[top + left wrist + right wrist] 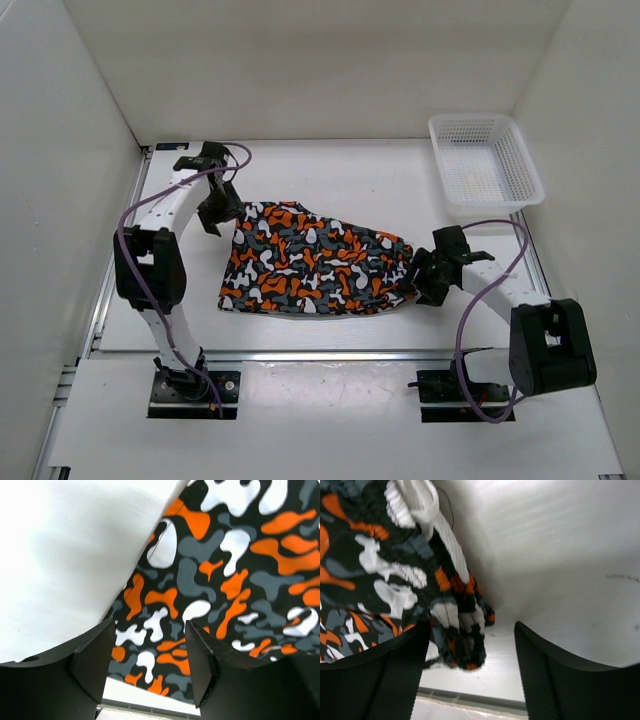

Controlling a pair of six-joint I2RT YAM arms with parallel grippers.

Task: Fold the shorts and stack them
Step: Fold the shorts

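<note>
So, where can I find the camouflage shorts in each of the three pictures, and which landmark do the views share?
Top external: the shorts lie spread near the centre of the table.
Left wrist: the shorts fill the right side and the middle of the picture.
Right wrist: the shorts take the left side, with a bunched edge reaching the lower centre.
Shared landmark: the bare white table next to the fabric.

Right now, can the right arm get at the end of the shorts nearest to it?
Probably yes. The right gripper stands open at that end of the shorts, whose bunched edge lies just in front of it. Nothing lies between them, and the basket is well off to the side.
</note>
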